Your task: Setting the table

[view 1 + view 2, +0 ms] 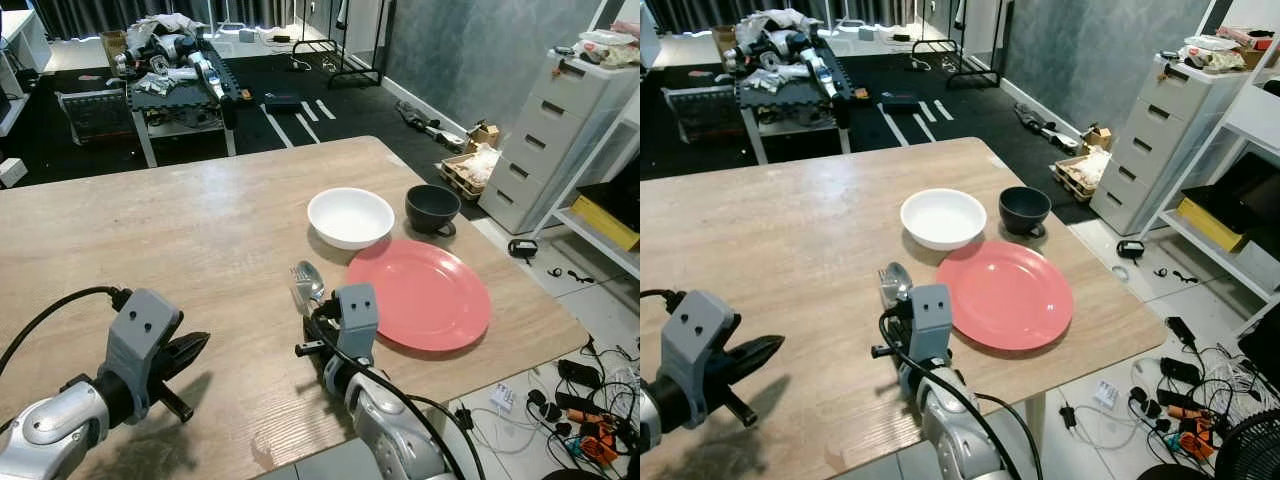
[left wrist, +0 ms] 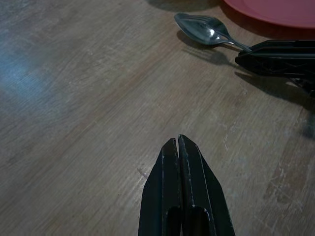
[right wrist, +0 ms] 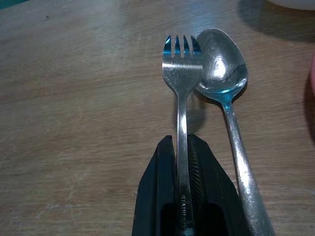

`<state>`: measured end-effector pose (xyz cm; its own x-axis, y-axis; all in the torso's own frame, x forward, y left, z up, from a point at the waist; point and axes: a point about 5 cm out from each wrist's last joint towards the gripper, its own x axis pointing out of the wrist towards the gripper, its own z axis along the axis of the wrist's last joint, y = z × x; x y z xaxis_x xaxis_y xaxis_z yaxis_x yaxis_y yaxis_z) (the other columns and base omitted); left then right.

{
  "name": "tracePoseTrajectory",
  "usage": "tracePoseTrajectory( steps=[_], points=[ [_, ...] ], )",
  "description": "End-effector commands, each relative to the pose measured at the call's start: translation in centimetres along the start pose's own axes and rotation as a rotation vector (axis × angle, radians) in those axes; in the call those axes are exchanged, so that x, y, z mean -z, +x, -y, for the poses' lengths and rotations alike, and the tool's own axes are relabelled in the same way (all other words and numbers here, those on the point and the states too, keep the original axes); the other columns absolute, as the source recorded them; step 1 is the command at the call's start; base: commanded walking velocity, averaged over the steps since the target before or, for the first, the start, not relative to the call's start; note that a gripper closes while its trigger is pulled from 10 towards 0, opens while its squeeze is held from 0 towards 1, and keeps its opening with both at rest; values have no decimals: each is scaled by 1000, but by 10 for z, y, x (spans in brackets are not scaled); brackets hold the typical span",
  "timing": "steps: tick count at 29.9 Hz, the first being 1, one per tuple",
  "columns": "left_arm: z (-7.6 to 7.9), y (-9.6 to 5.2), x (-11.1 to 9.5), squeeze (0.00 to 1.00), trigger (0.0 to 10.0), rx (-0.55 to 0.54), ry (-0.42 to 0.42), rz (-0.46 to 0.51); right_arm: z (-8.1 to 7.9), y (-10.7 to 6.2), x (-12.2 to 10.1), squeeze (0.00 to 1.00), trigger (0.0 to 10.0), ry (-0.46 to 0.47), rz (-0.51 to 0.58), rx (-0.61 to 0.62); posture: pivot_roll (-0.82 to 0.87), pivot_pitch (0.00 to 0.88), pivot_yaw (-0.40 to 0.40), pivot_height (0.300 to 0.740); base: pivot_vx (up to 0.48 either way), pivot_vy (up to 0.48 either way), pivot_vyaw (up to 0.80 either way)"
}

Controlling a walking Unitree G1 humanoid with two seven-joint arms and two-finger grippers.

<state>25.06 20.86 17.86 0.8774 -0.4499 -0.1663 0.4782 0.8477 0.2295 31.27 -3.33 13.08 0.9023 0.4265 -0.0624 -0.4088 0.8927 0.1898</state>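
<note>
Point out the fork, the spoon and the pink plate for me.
fork (image 3: 181,73), right wrist view, on its head just below the tines.
spoon (image 3: 222,69), right wrist view, on its bowl.
pink plate (image 1: 425,295), left eye view, on its bare centre.

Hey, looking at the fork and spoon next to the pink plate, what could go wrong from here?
The right tool is shut on the fork, whose head overlaps the spoon; moving the fork might drag the spoon along. Both sit close to the pink plate, so a sideways slide may bump its rim. The white bowl just ahead could be nudged if the arm pushes forward.
</note>
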Motion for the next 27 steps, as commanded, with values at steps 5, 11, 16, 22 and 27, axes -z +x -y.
tracePoseTrajectory(
  steps=[5, 11, 16, 22, 27],
  points=[
    [4, 0, 0, 0, 10000, 6, -7, -9, -31, 6, 5, 1000, 10000, 93, -10, -77, 207, 144, 54, 740, 0, 0, 0],
    [6, 1, 0, 0, 10000, 11, -12, -6, -29, 7, 3, 898, 10000, 116, 6, -57, 203, 141, 57, 740, 0, 0, 0],
    [7, 3, 0, 0, 10000, 15, -14, -5, -24, 7, -1, 0, 10000, 129, 25, -39, 197, 139, 60, 740, 0, 0, 0],
    [10, 7, -1, 0, 10000, 29, -19, 7, -14, 0, -30, 0, 10000, 154, 142, -35, 179, 126, 61, 740, 0, 0, 0],
    [13, 14, -14, 0, 10000, 46, -11, 57, -7, -28, -69, 0, 10000, 96, 274, -37, 167, 118, 65, 740, 0, 0, 0]
  ],
)
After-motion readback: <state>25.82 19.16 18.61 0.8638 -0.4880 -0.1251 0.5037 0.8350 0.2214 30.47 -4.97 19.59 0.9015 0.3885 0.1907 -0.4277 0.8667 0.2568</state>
